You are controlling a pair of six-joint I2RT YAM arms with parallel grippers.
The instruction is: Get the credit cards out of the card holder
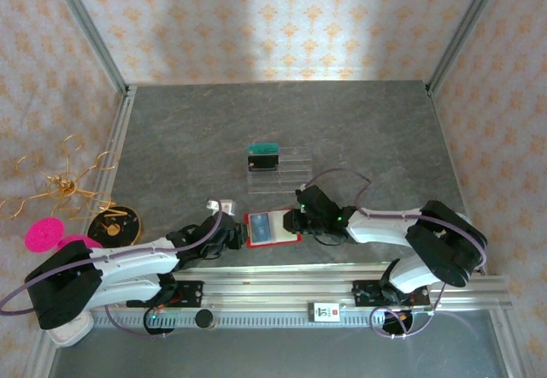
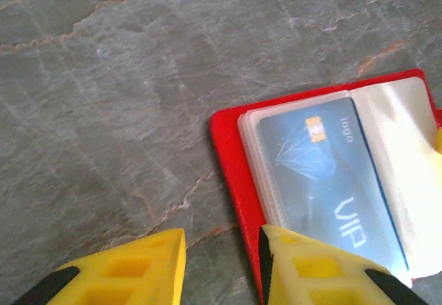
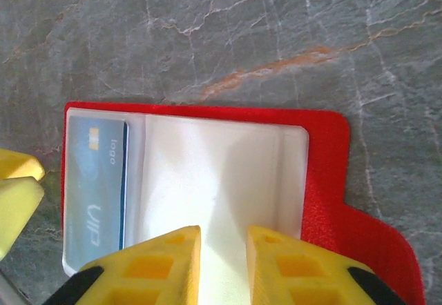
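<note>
Red and folded open like a book, the card holder point(image 1: 272, 228) lies flat on the grey stone-patterned table point(image 1: 367, 130), between the two grippers. A blue credit card point(image 2: 324, 174) printed VIP sits inside the clear pocket on the holder's left leaf. The whitish pocket point(image 3: 214, 174) on the holder's other leaf is too pale to show whether it has a card in it. The left gripper point(image 2: 221, 239) is at the holder's left edge with its yellow jaws partly open. One finger is over the holder's red corner and the other over bare table just beside the holder, with nothing clamped between them. The right gripper point(image 3: 224, 236) hangs over the holder's right leaf, its jaws a narrow gap apart above the whitish pocket. I cannot tell whether they touch it, and they grip nothing visible. Beyond the holder, well apart from it, stands a clear plastic tray point(image 1: 286, 173) with a teal-green card point(image 1: 263, 150) at its left end.
</note>
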